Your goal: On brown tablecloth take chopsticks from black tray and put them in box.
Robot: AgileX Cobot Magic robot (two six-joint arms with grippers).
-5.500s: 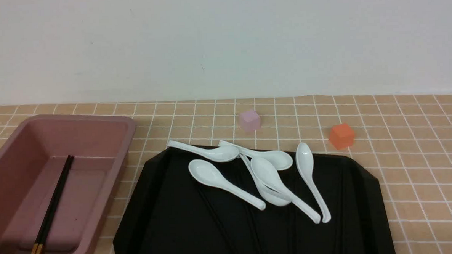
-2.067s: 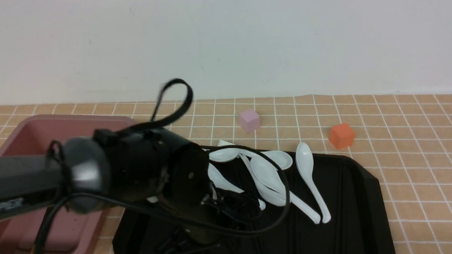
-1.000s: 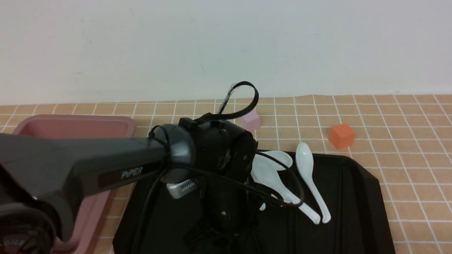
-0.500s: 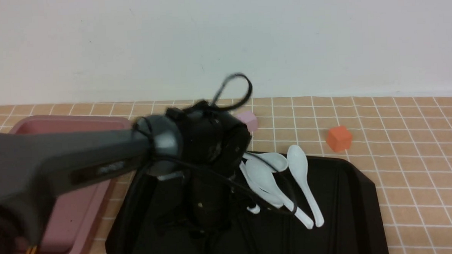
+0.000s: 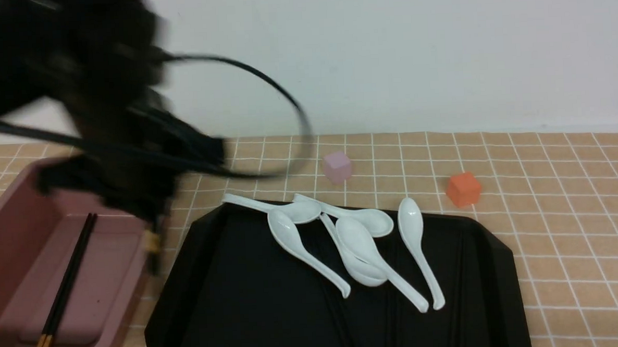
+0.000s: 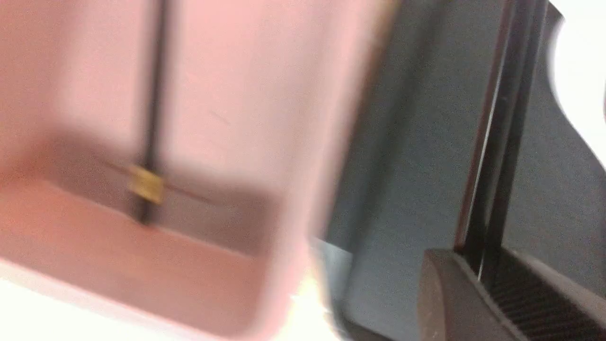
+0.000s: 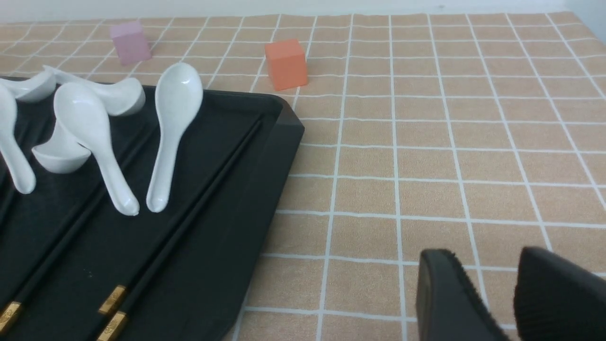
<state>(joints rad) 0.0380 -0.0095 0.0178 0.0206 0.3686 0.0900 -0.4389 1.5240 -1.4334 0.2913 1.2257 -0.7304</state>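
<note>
My left gripper [image 5: 143, 207], blurred, hangs over the right rim of the pink box [image 5: 9, 228]. It is shut on black chopsticks [image 6: 492, 142]; their gold-banded end [image 5: 153, 242] points down at the box's rim. Another pair of chopsticks [image 5: 66, 283] lies inside the box. The black tray [image 5: 231, 302] on the brown tablecloth [image 5: 576, 209] holds more chopsticks [image 7: 189, 208], faint in the front view. My right gripper [image 7: 492, 284] is open by a narrow gap, empty, over cloth to the right of the tray [image 7: 279, 123]. It is out of the front view.
Several white soup spoons [image 5: 353, 239] lie across the far half of the tray. A pink cube [image 5: 337, 167] and an orange cube [image 5: 463, 188] stand on the cloth behind the tray. A loop of cable [image 5: 285, 106] swings from the left arm.
My left arm has risen from the tray's front and swung left to the box, carrying chopsticks. One spoon on the tray has shifted. The view has shifted slightly.
</note>
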